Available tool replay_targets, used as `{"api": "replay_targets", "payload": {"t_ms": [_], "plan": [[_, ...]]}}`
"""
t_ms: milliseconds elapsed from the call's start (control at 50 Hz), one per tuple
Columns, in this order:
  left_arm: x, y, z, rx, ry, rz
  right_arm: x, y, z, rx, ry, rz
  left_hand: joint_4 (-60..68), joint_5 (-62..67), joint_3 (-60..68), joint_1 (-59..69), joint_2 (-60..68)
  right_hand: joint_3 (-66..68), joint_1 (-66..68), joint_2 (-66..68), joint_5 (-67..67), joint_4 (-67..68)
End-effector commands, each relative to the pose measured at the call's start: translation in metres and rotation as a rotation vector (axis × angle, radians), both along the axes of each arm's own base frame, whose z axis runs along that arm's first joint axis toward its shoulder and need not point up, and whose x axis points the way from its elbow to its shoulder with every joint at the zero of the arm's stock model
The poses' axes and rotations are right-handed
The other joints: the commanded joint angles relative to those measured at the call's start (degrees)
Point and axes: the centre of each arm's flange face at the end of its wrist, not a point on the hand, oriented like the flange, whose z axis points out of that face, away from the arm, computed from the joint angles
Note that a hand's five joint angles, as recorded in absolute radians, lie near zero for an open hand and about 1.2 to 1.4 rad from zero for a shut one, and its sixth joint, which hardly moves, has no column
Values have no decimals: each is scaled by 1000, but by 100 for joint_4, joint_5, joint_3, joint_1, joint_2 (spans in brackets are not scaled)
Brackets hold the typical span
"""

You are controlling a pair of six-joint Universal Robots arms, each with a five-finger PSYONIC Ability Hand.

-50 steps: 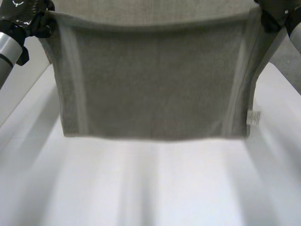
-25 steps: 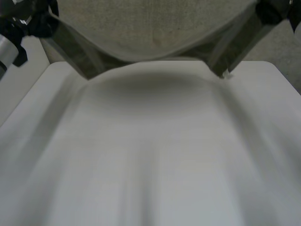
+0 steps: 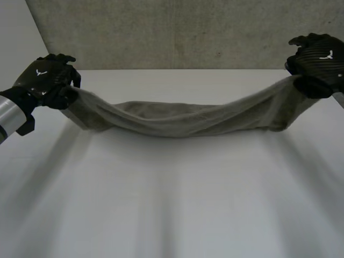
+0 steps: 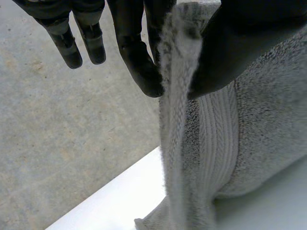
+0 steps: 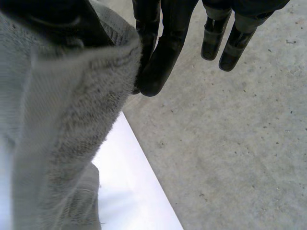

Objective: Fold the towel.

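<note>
White table [image 3: 172,204] spreads smooth across the near ground, and past its far edge lies a grey speckled floor [image 3: 161,32]. A grey-beige towel [image 3: 188,118] hangs as a long sagging band just inside that far edge, strung between the two hands. Its low middle is down at the tabletop, though actual contact cannot be judged. The left hand [image 3: 45,80] is raised near the far-left corner and the right hand [image 3: 317,62] near the far-right corner. In the left wrist view, a finger [image 4: 139,62] and the thumb pinch one end of the towel, with the other fingers straight and free. The right wrist view shows the same on the other end: a finger [image 5: 163,57] presses the cloth against the thumb.
</note>
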Motion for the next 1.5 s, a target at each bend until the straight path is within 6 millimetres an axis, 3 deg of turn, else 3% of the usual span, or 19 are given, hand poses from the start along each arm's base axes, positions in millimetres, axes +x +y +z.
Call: {"api": "replay_targets", "payload": {"t_ms": [20,120,200,300,400,540,580,740,920,1020,1200,1500], "plan": [[-1,31,28,26,5,-38,-15,24,18,61,-13,-12,-318,297,-284,411,251,-5,486,307,362,-302],[0,49,40,24,9,-66,-19,52,27,142,-40,36,-318,297,-284,411,251,-5,486,307,362,-302],[0,58,44,31,11,-74,-21,57,26,177,-53,46,-318,297,-284,411,251,-5,486,307,362,-302],[1,54,39,42,12,-69,-23,54,22,197,-59,46,-318,297,-284,411,251,-5,486,307,362,-302],[3,33,17,118,18,-58,-22,35,2,238,-45,49,-318,297,-284,411,251,-5,486,307,362,-302],[3,-6,-13,194,17,-15,7,0,-38,294,99,4,-318,297,-284,411,251,-5,486,307,362,-302],[-2,-19,-25,213,9,1,8,-6,-43,285,134,-12,-318,297,-284,411,251,-5,486,307,362,-302],[-9,-44,-43,224,3,9,16,-22,-62,298,170,-23,-318,297,-284,411,251,-5,486,307,362,-302],[-27,-61,-67,198,-6,-11,36,-33,-79,274,161,-47,-318,297,-284,411,251,-5,486,307,362,-302],[-31,-71,-76,139,-7,14,38,-51,-87,187,96,-104,-318,297,-284,411,251,-5,486,307,362,-302],[-37,-75,-85,109,-5,5,37,-76,-113,144,36,-176,-318,297,-284,411,251,-5,486,307,362,-302],[-55,-77,-107,125,-6,-33,50,-91,-153,145,42,-178,-318,297,-284,411,251,-5,486,307,362,-302]]}}
